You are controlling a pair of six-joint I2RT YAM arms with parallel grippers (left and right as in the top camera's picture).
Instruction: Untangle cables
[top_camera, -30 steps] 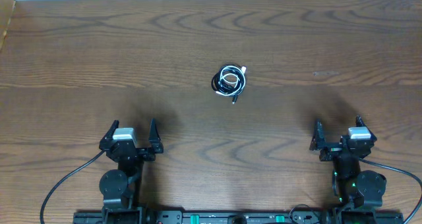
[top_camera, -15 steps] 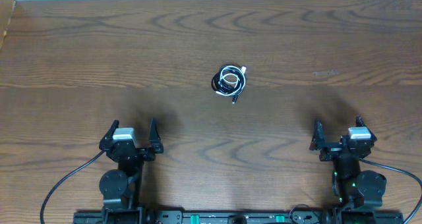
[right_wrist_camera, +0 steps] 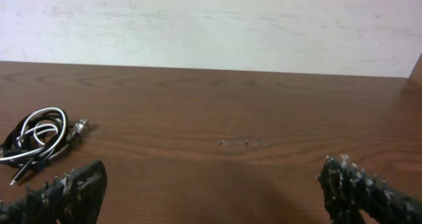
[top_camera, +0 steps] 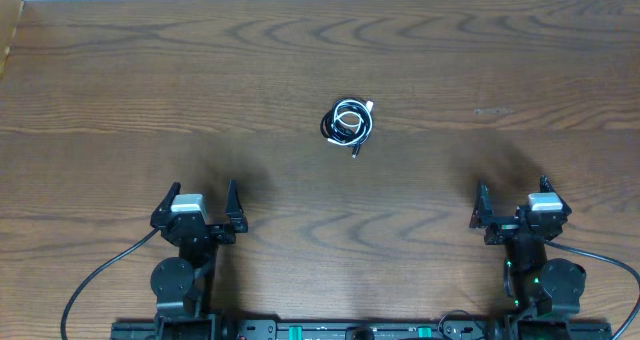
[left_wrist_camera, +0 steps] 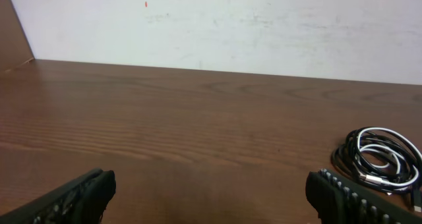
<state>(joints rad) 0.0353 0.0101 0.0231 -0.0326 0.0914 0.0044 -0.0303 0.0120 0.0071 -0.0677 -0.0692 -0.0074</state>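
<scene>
- A small, tight bundle of cables (top_camera: pixel 348 125), thin flexible cords coiled together, lies near the middle of the dark brown wood-grain surface (top_camera: pixel 120 80), touching neither arm.
- In the coil a white cable (top_camera: pixel 349 113) loops inside and across black ones. How many black cords there are I cannot tell from these views, as the loops overlap too closely.
- The left claw (top_camera: pixel 201 192) is held well above the table near the front edge, its two black fingers spread wide and holding nothing. Its wrist view shows only bare surface in the gap between the fingers.
- The right claw (top_camera: pixel 512 192) mirrors it on the other side, also spread wide and empty.
- The relation that matters: the bundle lies ahead of both claws and between them, forward and to the right of the left claw, forward and to the left of the right one.
- In the left wrist view the coil (left_wrist_camera: pixel 379 161) sits at the right margin; in the right wrist view it (right_wrist_camera: pixel 36 141) sits at the left margin.
- Seen from overhead, the left arm looks slightly nearer, though the difference is small and either could reach.
- The coil is nearly round, slightly longer from far-right to near-left, with a loose plug end (top_camera: pixel 355 154) poking towards the arms, probably the easiest place to pinch.
- The untangling has not begun.
</scene>
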